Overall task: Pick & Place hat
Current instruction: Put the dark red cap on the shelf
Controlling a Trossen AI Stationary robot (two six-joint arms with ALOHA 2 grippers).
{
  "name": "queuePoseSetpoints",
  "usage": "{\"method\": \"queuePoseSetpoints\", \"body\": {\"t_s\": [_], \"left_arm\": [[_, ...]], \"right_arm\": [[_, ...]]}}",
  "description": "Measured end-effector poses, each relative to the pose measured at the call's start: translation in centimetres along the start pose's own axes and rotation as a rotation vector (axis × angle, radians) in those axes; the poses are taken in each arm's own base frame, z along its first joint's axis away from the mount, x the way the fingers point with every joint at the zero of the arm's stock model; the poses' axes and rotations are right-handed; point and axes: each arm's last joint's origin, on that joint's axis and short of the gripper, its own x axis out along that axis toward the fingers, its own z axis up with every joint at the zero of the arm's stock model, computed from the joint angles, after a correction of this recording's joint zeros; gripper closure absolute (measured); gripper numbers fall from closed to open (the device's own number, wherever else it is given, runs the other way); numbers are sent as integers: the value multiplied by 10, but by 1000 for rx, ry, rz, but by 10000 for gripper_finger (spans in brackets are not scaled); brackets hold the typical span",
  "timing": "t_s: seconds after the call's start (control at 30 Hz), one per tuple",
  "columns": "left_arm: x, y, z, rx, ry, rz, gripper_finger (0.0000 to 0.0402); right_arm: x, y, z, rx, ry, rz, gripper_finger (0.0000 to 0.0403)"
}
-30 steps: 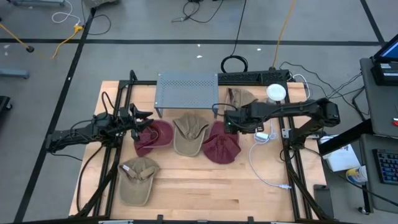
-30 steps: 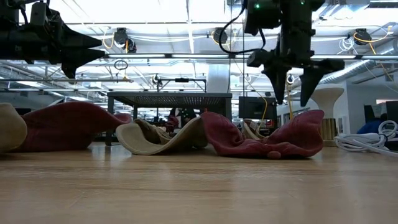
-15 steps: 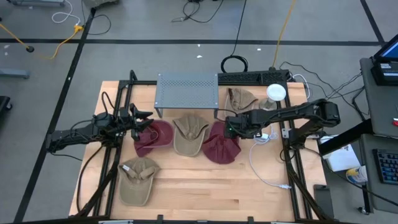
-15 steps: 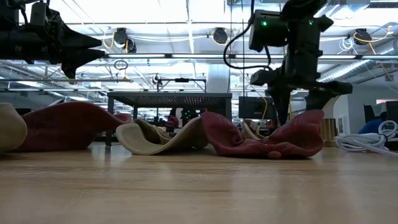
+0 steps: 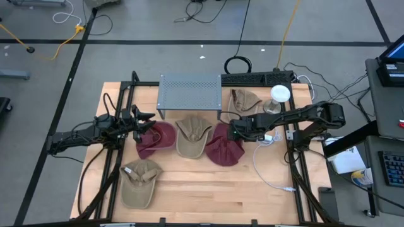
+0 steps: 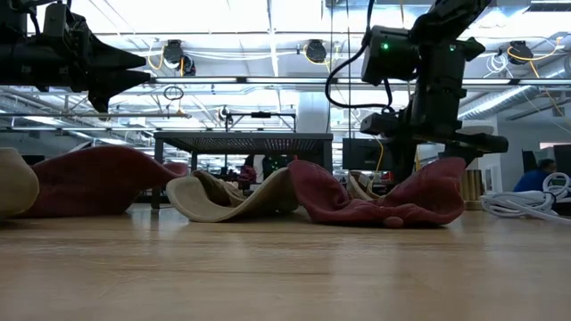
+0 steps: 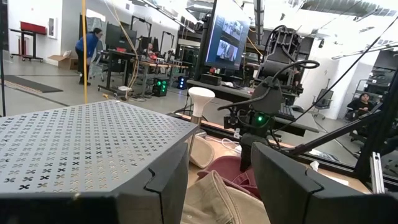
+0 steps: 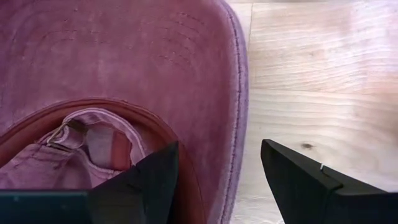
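The right claw [image 8: 214, 180], fingers spread open, straddles the brim edge of the maroon hat [image 8: 124, 68] lying below it.

Perforated metal stand [image 5: 189, 93] at table rear; three caps in row before it, fourth cap [image 5: 140, 181] nearer front-left.

1. Two maroon hats: one at the left [image 5: 156, 139], one at the right [image 5: 224, 147].
2. Tan hat [image 5: 192, 137] between them; another tan hat [image 5: 139, 181] near-left; a third [image 5: 243, 99] far right.
3. Grey shelf [image 5: 189, 92], perforated with small crosses.
4. Pale wood-grain table [image 5: 208, 195].
5. White cable [image 5: 268, 170] at right.
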Motion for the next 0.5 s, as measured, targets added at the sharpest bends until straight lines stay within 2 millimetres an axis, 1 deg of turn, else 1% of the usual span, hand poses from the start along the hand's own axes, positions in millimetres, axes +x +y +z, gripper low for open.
{"method": "queuePoseSetpoints", "body": {"t_s": [0.2, 0.27, 0.37, 0.5], "left_arm": [[0, 0, 0, 0, 0, 0, 222], [0, 0, 0, 0, 0, 0, 222], [0, 0, 0, 0, 0, 0, 222], [0, 0, 0, 0, 0, 0, 222]], "right_arm": [[0, 0, 0, -2, 2, 0, 182], [0, 0, 0, -3, 2, 0, 188], [0, 0, 0, -3, 3, 0, 207], [0, 0, 0, -3, 5, 0, 249]]}}
